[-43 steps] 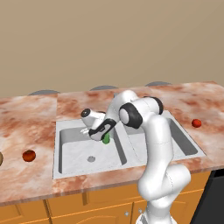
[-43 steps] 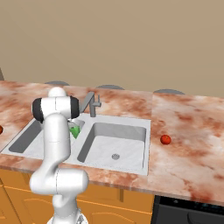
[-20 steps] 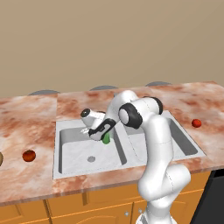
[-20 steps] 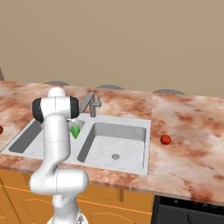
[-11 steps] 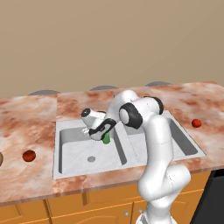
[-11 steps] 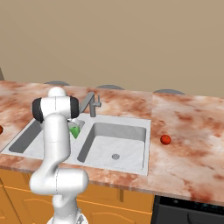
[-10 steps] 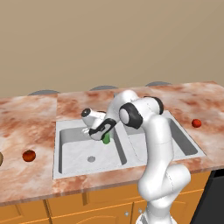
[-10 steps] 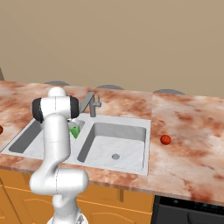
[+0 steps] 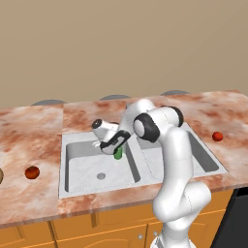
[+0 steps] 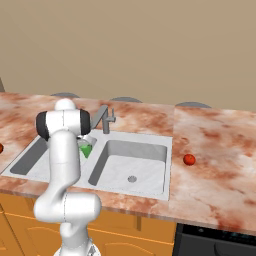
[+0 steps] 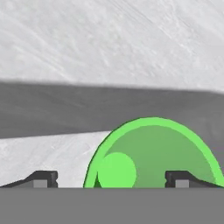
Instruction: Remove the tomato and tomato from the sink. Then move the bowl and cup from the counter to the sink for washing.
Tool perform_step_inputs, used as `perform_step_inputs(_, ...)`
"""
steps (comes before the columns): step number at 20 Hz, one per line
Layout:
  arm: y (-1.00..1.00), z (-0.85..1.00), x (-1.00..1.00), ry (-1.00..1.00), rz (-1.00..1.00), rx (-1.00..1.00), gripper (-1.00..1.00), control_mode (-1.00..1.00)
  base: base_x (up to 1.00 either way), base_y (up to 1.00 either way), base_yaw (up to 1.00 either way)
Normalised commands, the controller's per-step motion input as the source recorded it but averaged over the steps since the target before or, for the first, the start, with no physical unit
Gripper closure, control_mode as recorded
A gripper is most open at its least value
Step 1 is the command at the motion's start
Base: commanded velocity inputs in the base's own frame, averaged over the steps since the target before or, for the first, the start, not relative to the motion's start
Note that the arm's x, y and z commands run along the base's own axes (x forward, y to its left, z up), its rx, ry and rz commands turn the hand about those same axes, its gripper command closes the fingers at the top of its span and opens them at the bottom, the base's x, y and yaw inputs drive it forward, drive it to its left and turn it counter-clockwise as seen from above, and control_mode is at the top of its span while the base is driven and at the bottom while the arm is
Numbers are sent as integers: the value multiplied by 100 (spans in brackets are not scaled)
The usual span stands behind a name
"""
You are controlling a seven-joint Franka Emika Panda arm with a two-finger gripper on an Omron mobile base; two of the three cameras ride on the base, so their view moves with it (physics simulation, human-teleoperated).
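Observation:
The green cup (image 9: 117, 153) is down in the left basin of the sink (image 9: 77, 145), close to the divider. My gripper (image 9: 111, 145) hangs right over it, open. In the hand view the cup (image 11: 153, 153) shows its open mouth toward the camera, and my gripper (image 11: 113, 179) has its fingertips (image 11: 41, 178) spread wide, the left one outside the cup and the right one over its mouth. One tomato (image 9: 32, 172) lies on the counter (image 9: 29, 135) left of the sink. The other tomato (image 9: 217, 136) lies on the right. A tan sliver of the bowl (image 9: 1, 176) shows at the left edge.
The grey faucet (image 10: 106, 119) stands behind the divider, just beyond my arm. The right basin (image 10: 132, 162) holds nothing but its drain. Orange cabinets run under the counter, and a dark appliance (image 10: 215, 242) sits at the lower right.
My jaws have spread apart off the green cup, which stays in the left basin. The arm has shifted slightly; the tomatoes have not moved.

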Motion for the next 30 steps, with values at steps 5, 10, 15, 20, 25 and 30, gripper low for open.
perform_step_inputs(5, -13, 16, -7, 0, -2, 0, -100, -100, 0, 0, 0)
perform_step_inputs(10, -4, 20, -2, 0, -2, 0, -100, -100, 0, 0, 0)
perform_step_inputs(15, -2, 23, -2, 0, -2, 0, -100, -100, 0, 0, 0)
perform_step_inputs(20, 0, 28, -11, 0, -5, 0, -100, -100, 0, 0, 0)
perform_step_inputs(25, 3, 24, -15, 0, -10, 0, -100, -100, 0, 0, 0)
perform_step_inputs(30, 1, 22, -20, 0, -12, 0, -100, -100, 0, 0, 0)
